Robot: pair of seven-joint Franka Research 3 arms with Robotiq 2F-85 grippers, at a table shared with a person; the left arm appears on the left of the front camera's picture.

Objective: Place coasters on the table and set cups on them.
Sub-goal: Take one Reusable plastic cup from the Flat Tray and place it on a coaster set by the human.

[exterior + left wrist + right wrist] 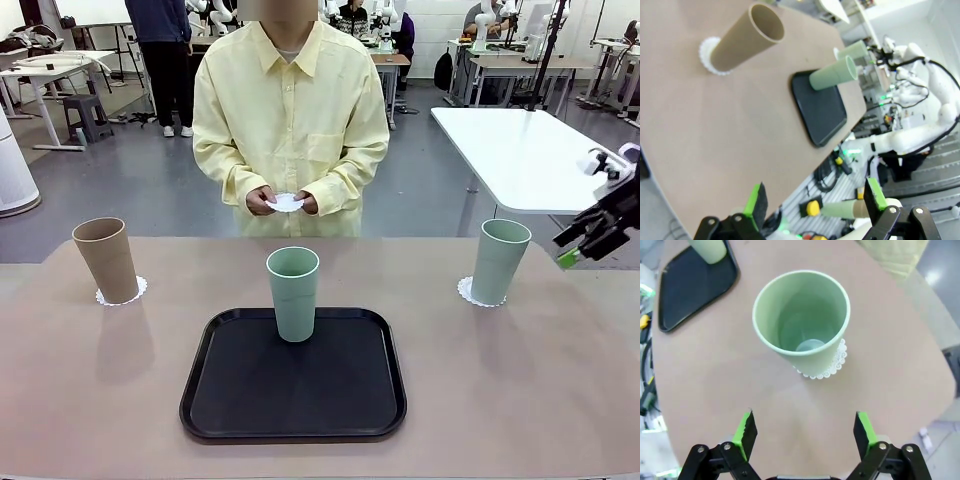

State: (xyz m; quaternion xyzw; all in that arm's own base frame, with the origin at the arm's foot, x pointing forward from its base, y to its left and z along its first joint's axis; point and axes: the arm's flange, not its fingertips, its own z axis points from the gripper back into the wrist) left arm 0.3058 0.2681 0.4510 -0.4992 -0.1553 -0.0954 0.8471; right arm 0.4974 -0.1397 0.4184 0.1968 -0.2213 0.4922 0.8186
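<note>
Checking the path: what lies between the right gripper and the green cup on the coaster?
Bare table, as the right wrist view shows.

Bare table point(560, 380) lies open on either side of the black tray point(293, 400). The tan cup point(105, 258), the middle mint cup point(293, 293) and the right mint cup point(500, 260) stand upright, well apart.

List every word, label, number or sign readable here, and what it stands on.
No text can be read. The tan-brown plastic cup, the mint green plastic cup on the black rounded tray, and the other mint green cup are plain; background items are too small and blurred.
</note>
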